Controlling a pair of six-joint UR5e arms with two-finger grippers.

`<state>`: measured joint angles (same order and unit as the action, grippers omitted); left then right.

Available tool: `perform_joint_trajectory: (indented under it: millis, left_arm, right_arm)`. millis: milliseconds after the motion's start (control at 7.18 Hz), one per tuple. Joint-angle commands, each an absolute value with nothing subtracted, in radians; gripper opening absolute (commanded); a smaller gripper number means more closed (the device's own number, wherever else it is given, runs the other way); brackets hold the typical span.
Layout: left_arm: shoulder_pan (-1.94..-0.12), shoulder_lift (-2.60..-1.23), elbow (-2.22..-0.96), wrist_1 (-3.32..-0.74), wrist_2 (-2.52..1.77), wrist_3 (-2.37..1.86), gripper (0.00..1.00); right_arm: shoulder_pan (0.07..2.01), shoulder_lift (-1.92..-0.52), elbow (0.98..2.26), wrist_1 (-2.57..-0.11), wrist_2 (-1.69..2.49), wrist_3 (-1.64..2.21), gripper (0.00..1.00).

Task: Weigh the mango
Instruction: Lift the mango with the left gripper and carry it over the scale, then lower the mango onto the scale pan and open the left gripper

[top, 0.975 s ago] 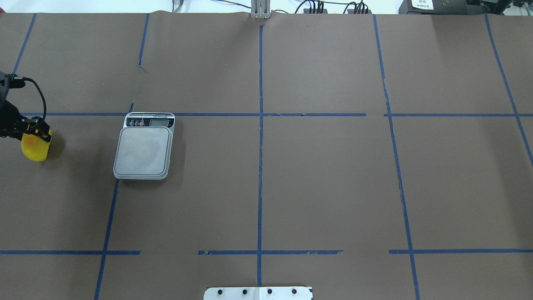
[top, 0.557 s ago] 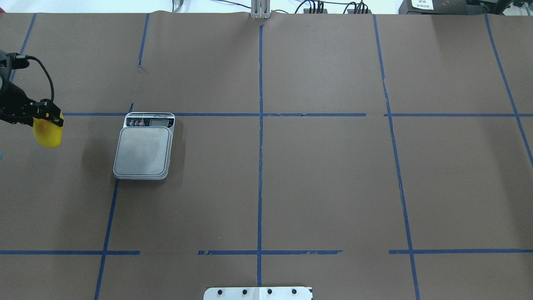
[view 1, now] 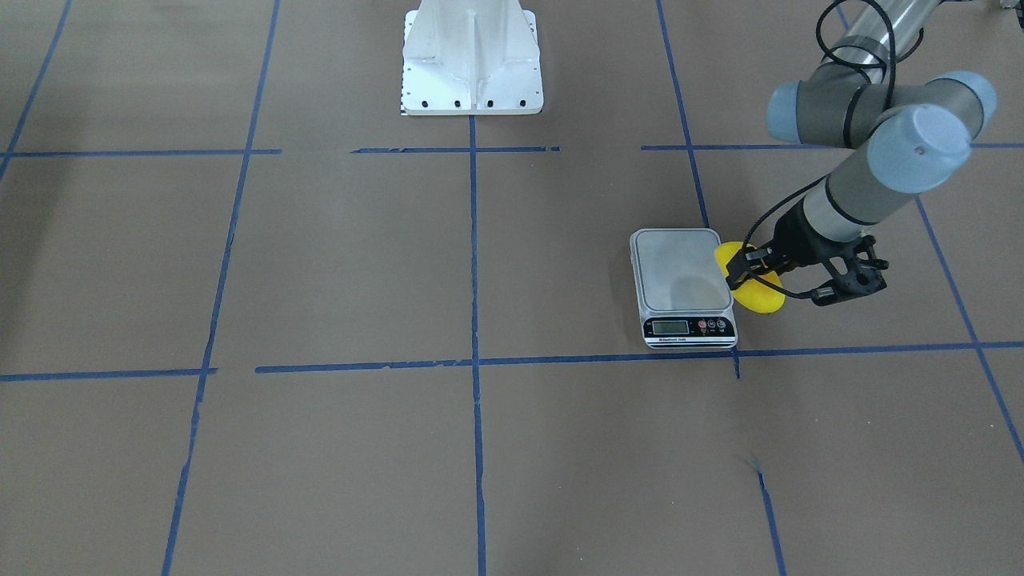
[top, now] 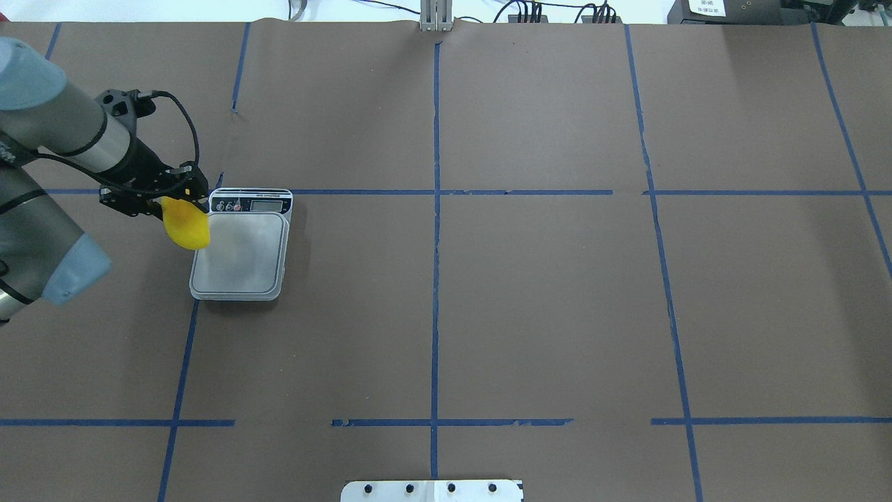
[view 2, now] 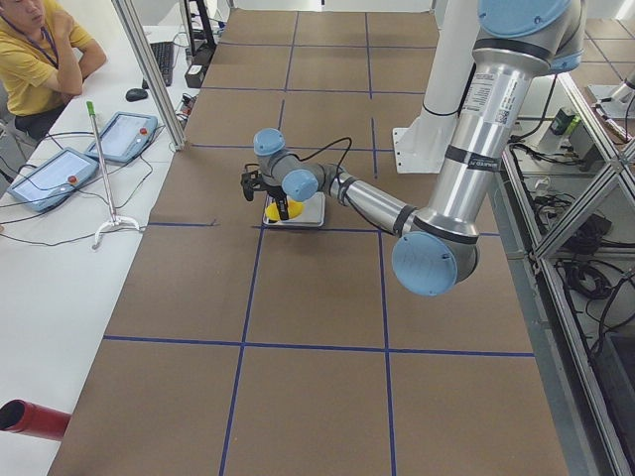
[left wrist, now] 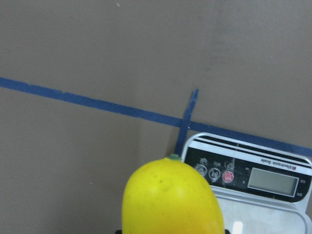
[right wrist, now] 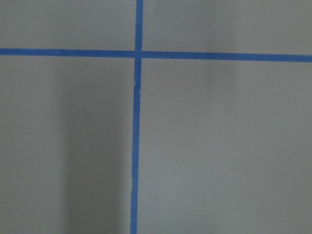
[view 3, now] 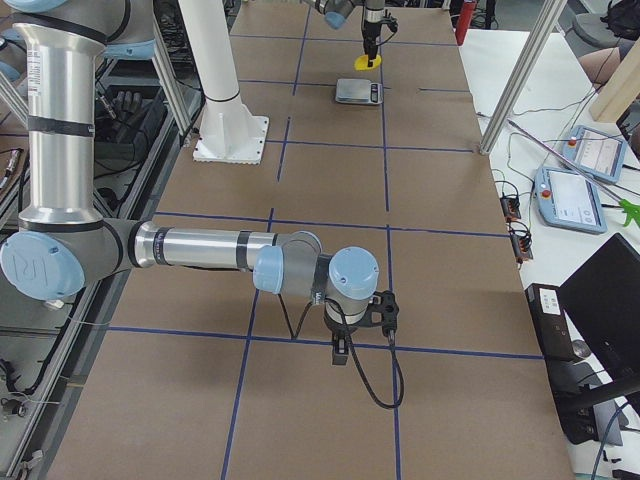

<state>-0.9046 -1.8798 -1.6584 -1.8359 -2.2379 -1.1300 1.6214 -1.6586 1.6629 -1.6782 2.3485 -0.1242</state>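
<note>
Clamping the mango by its upper end, the left gripper holds the fruit in the air at the scale's left rim, by the corner nearest the display. From above, the yellow tip laps over the platform's corner. From across the table, most of the fruit sits outside the rim. I'd say it is only partly over the plate and touches nothing yet. The wrist camera shows the buttons and the grey screen just beyond the mango's end.

The step in hand, as I read it, is carrying the fruit over and setting it down. To do it well, the arm should move inward until the mango is over the middle of the platform. Then it should come down gently and lay the fruit on its long side before the fingers part. The mango is rounded and glossy, so if dropped from a height or left near the rim it could roll off. It should also land away from the button strip.

The platform is longer than the fruit, so there is margin all round once it is centred. Nothing I can see stands between mango and plate, and brown paper runs wide past the scale. The right gripper is well apart at the table's other end, high over the paper. Whether its fingers are apart or together I cannot tell.
</note>
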Motion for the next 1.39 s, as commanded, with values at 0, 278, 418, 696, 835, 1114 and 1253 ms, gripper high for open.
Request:
perform_joint_trajectory:
  millis: [0, 278, 418, 696, 835, 1114, 1253]
  left_arm:
    - [-0.861, -1.923, -1.629, -1.836, -2.189, -1.158, 0.00]
    - [-0.859, -1.939, -1.620, -1.836, -2.187, -1.160, 0.00]
    - [-0.859, -1.950, -1.621, -1.836, -2.189, -1.160, 0.00]
    - [-0.859, -1.956, -1.620, -1.836, -2.189, -1.161, 0.00]
    - [-0.859, -1.956, -1.620, -1.838, -2.189, -1.161, 0.06]
    - [-0.836, -1.953, -1.623, -1.838, -2.186, -1.158, 1.00]
    - [-0.845, -1.951, -1.646, -1.835, -2.190, -1.164, 1.00]
  right_arm:
    - [1.621, -1.660, 1.663, -1.678, 2.349, -0.124, 1.00]
    - [1.621, -1.658, 1.663, -1.678, 2.349, -0.124, 1.00]
    - [1.621, -1.660, 1.663, -1.678, 2.349, -0.124, 1.00]
    - [1.621, -1.660, 1.663, -1.678, 2.349, -0.124, 1.00]
    - [1.621, -1.658, 1.663, -1.678, 2.349, -0.124, 1.00]
    - [1.621, -1.660, 1.663, -1.678, 2.349, -0.124, 1.00]
    - [1.621, -1.660, 1.663, -1.678, 2.349, -0.124, 1.00]
